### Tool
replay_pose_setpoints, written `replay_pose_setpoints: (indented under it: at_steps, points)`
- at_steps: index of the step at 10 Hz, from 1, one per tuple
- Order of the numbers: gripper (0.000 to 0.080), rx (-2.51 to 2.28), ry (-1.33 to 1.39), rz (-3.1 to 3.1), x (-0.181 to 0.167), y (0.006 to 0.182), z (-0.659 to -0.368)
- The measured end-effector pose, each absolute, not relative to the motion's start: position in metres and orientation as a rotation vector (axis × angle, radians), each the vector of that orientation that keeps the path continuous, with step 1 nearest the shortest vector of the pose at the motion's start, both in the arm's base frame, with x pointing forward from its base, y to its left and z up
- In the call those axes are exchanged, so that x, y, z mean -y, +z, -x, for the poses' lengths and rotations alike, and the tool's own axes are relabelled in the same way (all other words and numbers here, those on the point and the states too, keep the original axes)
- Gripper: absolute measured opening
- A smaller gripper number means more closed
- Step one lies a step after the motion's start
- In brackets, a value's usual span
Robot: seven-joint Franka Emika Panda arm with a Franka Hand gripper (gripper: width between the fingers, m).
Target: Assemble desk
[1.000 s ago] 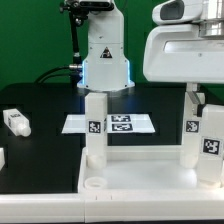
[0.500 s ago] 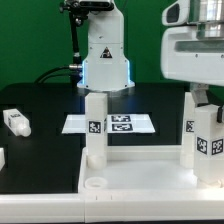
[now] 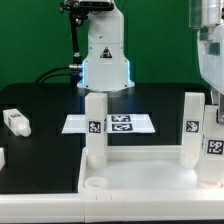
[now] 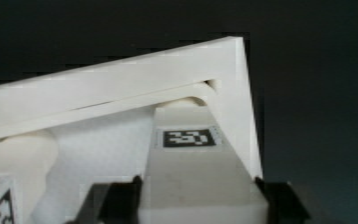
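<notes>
The white desk top lies at the front, underside up. Two white tagged legs stand in its far corners, one on the exterior view's left and one on the right. The near-left corner hole is open. My gripper at the exterior view's right edge is shut on a third tagged leg, upright over the top's near-right corner. In the wrist view the gripper holds this leg between dark fingers, with the desk top's corner beyond it. A fourth leg lies loose on the table.
The marker board lies behind the desk top, in front of the robot base. A small white piece shows at the exterior view's left edge. The table is black, the backdrop green.
The gripper has turned almost on the spot, mostly out of frame. The held leg has shifted slightly right with it. The other parts have not moved.
</notes>
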State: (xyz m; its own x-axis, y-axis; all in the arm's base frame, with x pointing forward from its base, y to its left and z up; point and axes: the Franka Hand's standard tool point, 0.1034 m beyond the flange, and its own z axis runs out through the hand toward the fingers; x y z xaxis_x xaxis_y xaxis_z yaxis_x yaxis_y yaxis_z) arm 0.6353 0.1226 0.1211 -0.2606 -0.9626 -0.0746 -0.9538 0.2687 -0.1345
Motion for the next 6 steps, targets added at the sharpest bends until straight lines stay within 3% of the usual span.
replay_pose_setpoints:
  at_steps: [2,3,4,5,6]
  points:
    - [0.0285,-2.416,-0.092,1.776,-0.1221,0.1211,-0.6355]
    - [0.0367,-2.339,-0.102,1.877,-0.1214,0.1225,-0.6362]
    - [0.0565,-2.191,-0.118,2.037,-0.1207,0.128,-0.6389]
    - [0.0565,-2.059,-0.135,2.164,-0.1216,0.1303,-0.641]
    - [0.0623,-1.919,-0.161,2.28,-0.1233,0.1295,-0.6425]
